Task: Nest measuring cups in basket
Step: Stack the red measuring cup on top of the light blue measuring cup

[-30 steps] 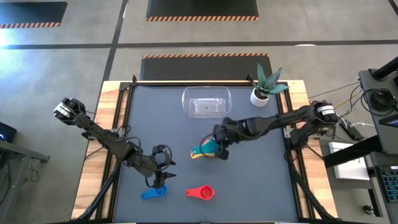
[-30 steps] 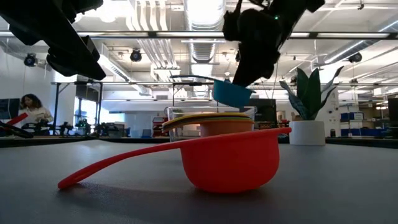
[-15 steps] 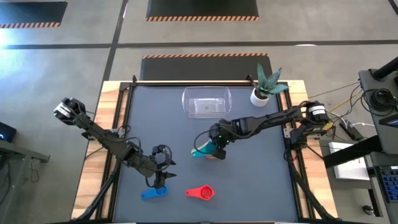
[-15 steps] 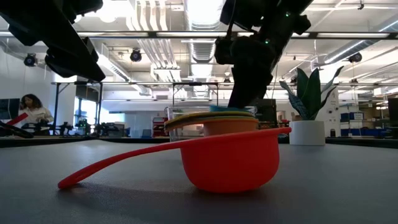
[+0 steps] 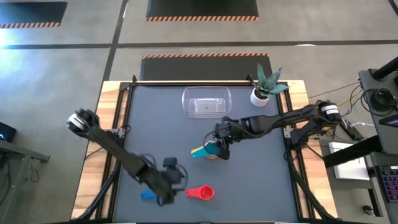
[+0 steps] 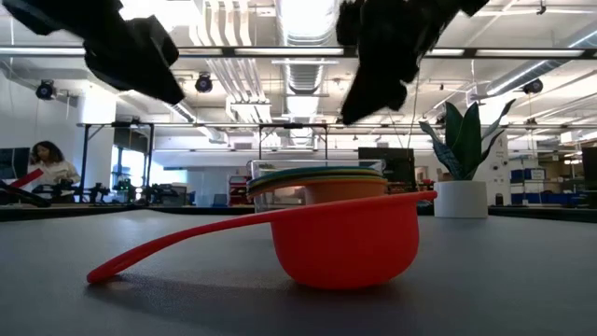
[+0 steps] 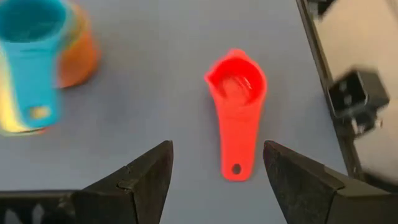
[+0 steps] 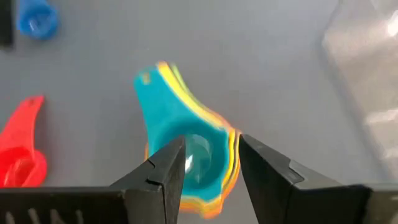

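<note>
**Two open grippers over a half-built stack of cups**

Nearest the front edge of the table (image 5: 249, 186), the left arm stretches in from the left side, folded low, its wrist bent so the left gripper (image 5: 171, 186) hangs well above the surface. Its two dark fingers (image 7: 134, 180) are spread wide with nothing between them, and the wrist camera looks down on the red measuring cup (image 7: 235, 106) lying free on the table, handle pointing back toward the fingers. From overhead the red cup (image 5: 202, 193) sits just beside that gripper, and the blue measuring cup (image 5: 148, 195) shows at its other side, partly covered by the arm.

Farther in, near the middle of the table, stands the stack of nested cups (image 5: 208, 151): teal on top, with yellow, green and orange edges showing beneath it. In the low view it rises behind the red cup, its rims layered like plates (image 6: 317, 177). The right arm reaches in from the right edge, elbow out, forearm angled across the table, and the right gripper (image 5: 222, 142) hovers directly over the stack. Its fingers (image 8: 165, 171) are parted, not touching the teal cup (image 8: 186, 146), which sits between and below them.

Farther still, toward the back edge, the clear basket (image 5: 207, 101) stands apart from the stack. A white plant pot (image 5: 259, 96) is near its right.
</note>
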`<action>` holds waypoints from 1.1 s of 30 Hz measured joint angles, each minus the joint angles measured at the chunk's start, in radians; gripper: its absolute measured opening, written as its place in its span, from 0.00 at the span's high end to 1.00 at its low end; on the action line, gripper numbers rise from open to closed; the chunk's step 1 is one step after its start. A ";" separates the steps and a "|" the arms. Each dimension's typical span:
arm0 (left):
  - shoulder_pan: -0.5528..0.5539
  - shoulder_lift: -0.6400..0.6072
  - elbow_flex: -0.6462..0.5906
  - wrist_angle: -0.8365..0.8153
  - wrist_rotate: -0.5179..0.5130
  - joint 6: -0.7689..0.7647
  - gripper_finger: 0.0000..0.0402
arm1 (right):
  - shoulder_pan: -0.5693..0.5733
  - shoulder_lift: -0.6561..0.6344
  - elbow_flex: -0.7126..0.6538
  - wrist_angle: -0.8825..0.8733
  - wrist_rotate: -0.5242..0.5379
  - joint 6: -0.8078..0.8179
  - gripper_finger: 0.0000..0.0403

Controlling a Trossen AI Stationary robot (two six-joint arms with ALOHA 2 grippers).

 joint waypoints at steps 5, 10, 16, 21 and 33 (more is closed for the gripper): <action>-0.027 0.193 0.219 -0.170 0.007 0.030 0.42 | 0.074 -0.045 -0.008 0.065 0.192 -0.085 0.66; -0.026 0.335 0.377 -0.308 -0.019 0.023 0.42 | 0.106 -0.083 -0.007 0.072 0.214 -0.098 0.69; -0.015 0.420 0.453 -0.338 -0.022 0.026 0.36 | 0.129 -0.121 -0.014 0.062 0.223 -0.095 0.69; 0.000 0.427 0.441 -0.336 -0.026 0.011 0.29 | 0.177 -0.153 -0.018 0.074 0.335 -0.093 0.71; 0.015 0.428 0.363 -0.215 0.002 0.000 0.26 | 0.363 -0.168 -0.134 0.259 0.543 -0.098 0.76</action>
